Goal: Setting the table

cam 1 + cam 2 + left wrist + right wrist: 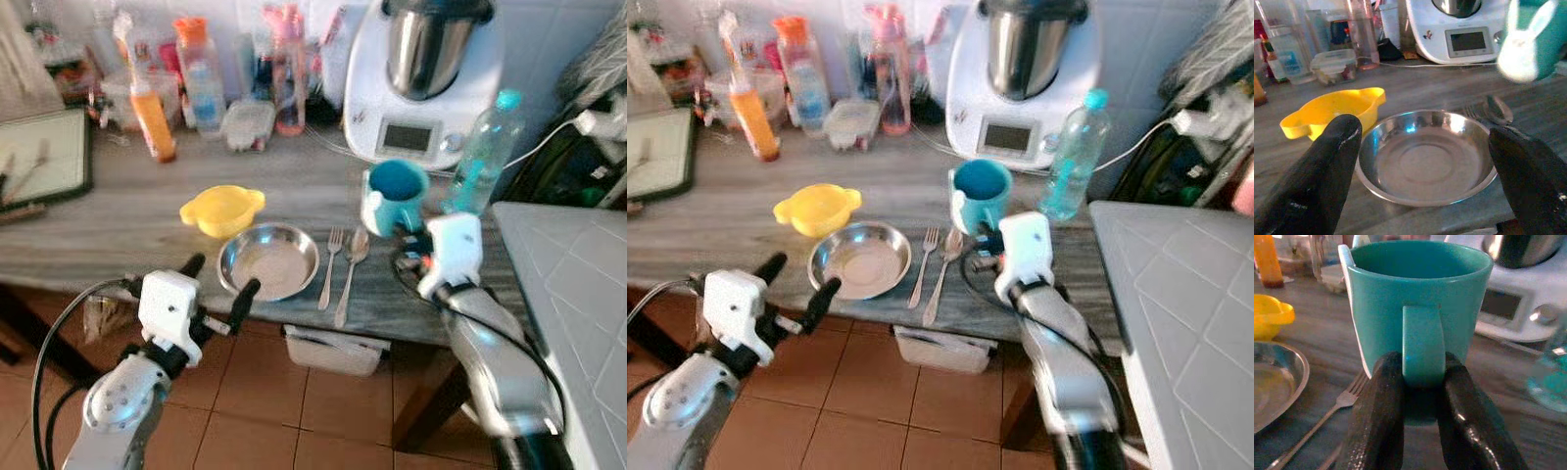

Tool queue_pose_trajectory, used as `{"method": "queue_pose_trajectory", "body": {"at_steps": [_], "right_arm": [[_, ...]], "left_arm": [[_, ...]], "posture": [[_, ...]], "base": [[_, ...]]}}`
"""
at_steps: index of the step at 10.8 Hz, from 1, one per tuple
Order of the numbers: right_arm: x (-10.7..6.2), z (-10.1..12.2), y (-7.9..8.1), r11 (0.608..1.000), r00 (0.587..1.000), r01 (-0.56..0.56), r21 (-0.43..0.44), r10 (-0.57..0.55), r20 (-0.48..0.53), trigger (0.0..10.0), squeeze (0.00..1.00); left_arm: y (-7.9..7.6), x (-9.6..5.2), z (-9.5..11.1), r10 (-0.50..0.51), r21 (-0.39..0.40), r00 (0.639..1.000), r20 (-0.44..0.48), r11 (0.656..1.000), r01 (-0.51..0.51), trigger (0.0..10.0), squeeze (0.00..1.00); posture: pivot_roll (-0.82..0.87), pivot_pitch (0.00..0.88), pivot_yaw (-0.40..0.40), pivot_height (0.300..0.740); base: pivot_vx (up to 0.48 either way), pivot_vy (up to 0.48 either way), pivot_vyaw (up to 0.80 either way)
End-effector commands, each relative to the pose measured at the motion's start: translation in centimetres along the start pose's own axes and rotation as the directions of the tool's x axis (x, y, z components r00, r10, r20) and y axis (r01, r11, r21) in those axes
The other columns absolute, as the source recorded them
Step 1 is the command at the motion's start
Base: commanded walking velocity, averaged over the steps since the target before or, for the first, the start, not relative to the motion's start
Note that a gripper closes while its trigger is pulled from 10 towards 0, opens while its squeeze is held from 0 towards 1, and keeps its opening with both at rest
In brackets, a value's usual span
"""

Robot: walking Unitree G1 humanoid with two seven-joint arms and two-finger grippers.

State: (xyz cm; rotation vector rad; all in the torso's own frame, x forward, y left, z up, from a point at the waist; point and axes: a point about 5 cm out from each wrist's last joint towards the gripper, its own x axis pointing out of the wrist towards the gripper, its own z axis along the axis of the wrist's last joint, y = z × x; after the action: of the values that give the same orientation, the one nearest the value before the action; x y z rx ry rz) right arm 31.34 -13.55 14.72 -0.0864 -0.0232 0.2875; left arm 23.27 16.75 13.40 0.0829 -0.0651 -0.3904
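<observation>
Bare counter (pixel 118 230) lies open to my left of the yellow bowl (pixel 222 210). Between steel plate (pixel 268 259) and teal mug (pixel 396 196), fork (pixel 329 266) and spoon (pixel 350 270) block the gap. Behind, a water bottle (pixel 479 152) and white appliance (pixel 423 73) crowd the mug.

On the counter (pixel 118 230), a bowl (pixel 268 259) is set just ahead of the left hand (pixel 219 286); fork (pixel 331 266) and spoon (pixel 351 271) are laid between it and the right hand (pixel 1420 431), closed on a mug (pixel 397 194) handle.
</observation>
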Motion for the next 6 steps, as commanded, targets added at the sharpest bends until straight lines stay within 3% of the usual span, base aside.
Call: {"method": "queue_pose_trajectory", "body": {"at_steps": [1,3,4,6], "right_arm": [[0.6,0.5,0.4,0.999,0.999,-0.032,0.010,0.031,0.027,10.0,0.00],[2.2,0.4,1.7,0.995,0.995,-0.101,0.014,0.100,0.026,10.0,0.00],[3.5,0.3,3.1,0.988,0.988,-0.152,0.025,0.152,0.028,10.0,0.00],[4.4,0.3,3.8,0.985,0.985,-0.173,0.021,0.173,0.029,10.0,0.00]], "left_arm": [[0.0,-0.2,0.4,-0.002,0.004,1.000,0.005,1.000,0.002,10.0,0.00],[-0.8,-0.3,0.6,-0.001,-0.024,1.000,0.008,1.000,0.001,10.0,0.00],[-1.3,-0.6,0.7,-0.039,-0.022,0.999,-0.001,0.999,0.039,10.0,0.00],[-0.7,-0.8,1.0,-0.024,-0.009,1.000,-0.006,1.000,0.024,10.0,0.00]], "posture": [[0.10,0.056,-0.005,0.740],[0.11,0.075,-0.015,0.740],[0.13,0.090,-0.023,0.740],[0.15,0.097,-0.023,0.740]], "base": [[0.000,0.000,0.00],[0.000,0.000,0.00],[0.000,0.000,0.00],[0.000,0.000,0.00]]}}
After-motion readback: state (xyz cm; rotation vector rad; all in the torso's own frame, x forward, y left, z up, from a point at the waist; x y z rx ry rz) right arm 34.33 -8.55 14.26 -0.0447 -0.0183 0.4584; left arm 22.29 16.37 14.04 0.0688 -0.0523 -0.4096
